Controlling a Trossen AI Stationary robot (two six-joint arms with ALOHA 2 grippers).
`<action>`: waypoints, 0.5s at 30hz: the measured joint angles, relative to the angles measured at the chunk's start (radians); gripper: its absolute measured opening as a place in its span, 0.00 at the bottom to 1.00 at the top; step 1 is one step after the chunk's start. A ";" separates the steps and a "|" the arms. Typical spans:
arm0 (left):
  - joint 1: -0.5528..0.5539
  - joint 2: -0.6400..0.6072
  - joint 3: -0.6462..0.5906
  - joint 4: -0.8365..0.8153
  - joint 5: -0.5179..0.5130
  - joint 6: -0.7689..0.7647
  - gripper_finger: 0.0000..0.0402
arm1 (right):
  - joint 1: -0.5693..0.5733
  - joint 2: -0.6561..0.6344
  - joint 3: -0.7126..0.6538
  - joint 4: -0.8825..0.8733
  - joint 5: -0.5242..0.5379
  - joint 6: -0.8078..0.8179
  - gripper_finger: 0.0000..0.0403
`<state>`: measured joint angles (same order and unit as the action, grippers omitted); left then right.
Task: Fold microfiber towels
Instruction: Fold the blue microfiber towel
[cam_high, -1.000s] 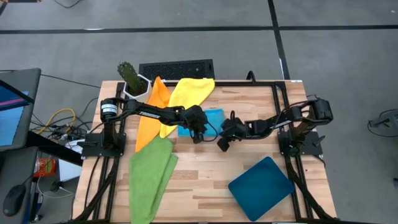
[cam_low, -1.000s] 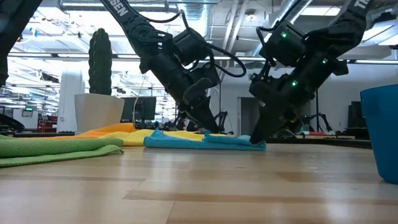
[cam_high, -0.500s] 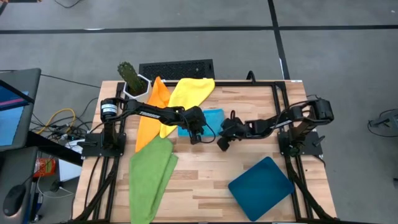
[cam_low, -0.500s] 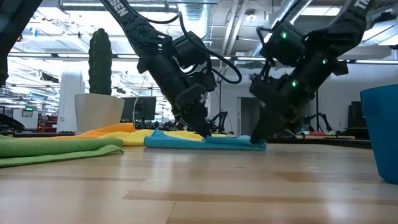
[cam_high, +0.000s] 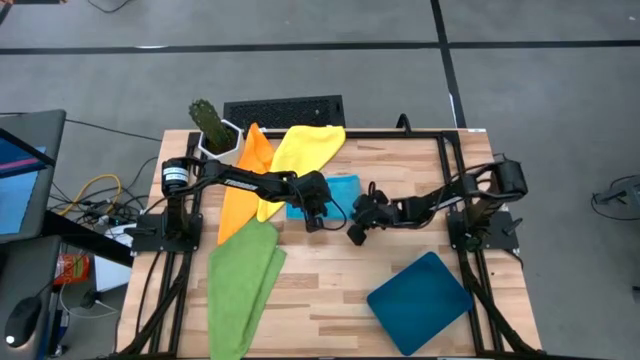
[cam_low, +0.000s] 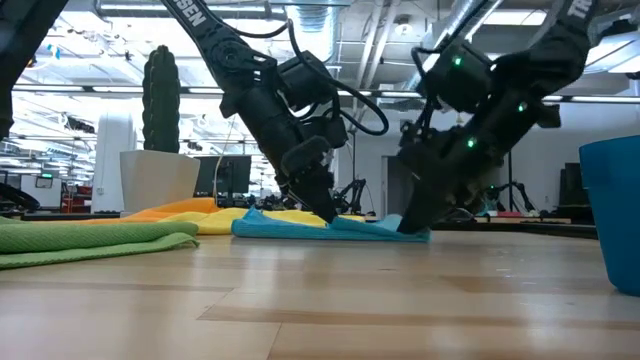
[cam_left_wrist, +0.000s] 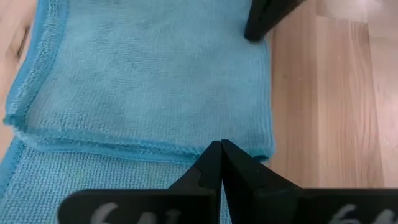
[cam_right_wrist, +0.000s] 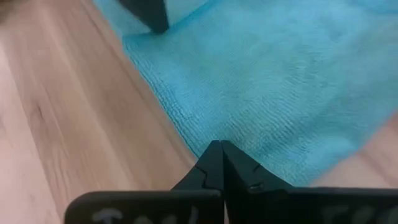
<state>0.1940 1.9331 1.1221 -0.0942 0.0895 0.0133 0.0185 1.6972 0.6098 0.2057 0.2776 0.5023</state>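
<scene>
Soft light blue microfiber towel (cam_high: 340, 190) lying flat mid-table, long axis across, pinched along its near edge: left gripper (cam_high: 314, 221) clamped about midway along it, right gripper (cam_high: 357, 233) clamped on the right corner, equally near.

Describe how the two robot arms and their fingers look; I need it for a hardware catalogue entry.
Both arms are black, slim and jointed, on black frames at the table's sides. The left arm has a silver-capped motor near its base, white lettering along one link and a looping black cable. The right arm shows small green lights. The left gripper and right gripper have matte black, pointed fingers.
</scene>
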 joint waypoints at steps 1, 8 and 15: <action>0.000 0.000 0.000 -0.001 0.000 0.003 0.00 | -0.001 0.009 0.001 0.011 -0.009 0.002 0.04; 0.000 0.000 0.000 -0.002 0.000 0.009 0.00 | -0.015 -0.058 -0.001 0.027 -0.035 0.005 0.06; 0.000 -0.012 0.000 0.020 0.000 -0.033 0.00 | -0.008 -0.128 0.002 0.151 0.009 -0.109 0.04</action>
<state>0.1940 1.9208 1.1221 -0.0738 0.0895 -0.0195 0.0109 1.5696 0.6115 0.3569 0.2868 0.3933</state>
